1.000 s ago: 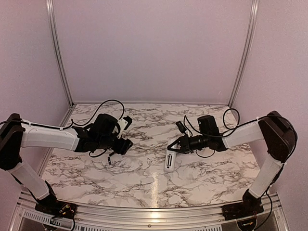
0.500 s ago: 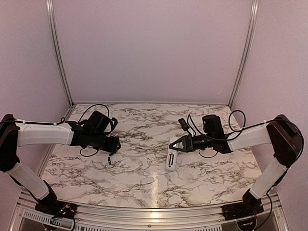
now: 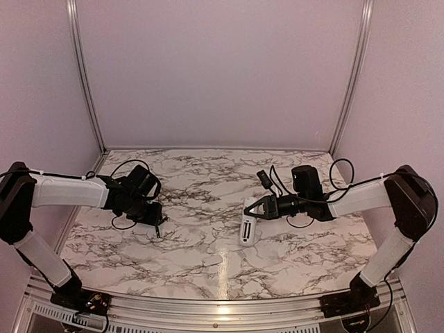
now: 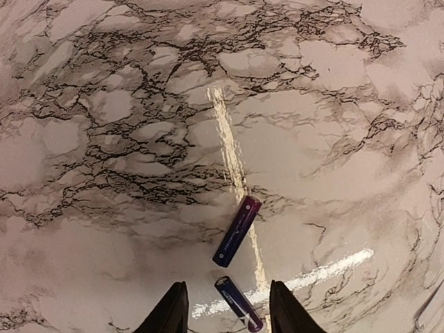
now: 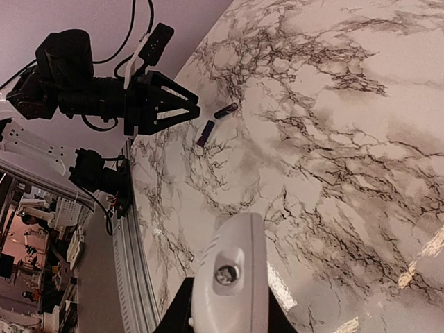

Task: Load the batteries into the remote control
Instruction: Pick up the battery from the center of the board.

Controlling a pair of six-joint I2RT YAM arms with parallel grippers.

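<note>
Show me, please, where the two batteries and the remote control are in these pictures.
upper battery (image 4: 236, 231), left wrist view, middle of its dark body.
lower battery (image 4: 238, 304), left wrist view, middle of its body.
remote control (image 5: 232, 295), right wrist view, its white end face.

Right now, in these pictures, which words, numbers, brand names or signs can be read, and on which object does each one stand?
Nothing here can be read and quoted as text.
Far battery: faint pale marks along its dark side, too small to read.
Near battery: faint marks too, blurred.
Remote control: long dark slots of the open battery compartment in the top view, with no legible labels; the end seen in the right wrist view bears no writing.
</note>
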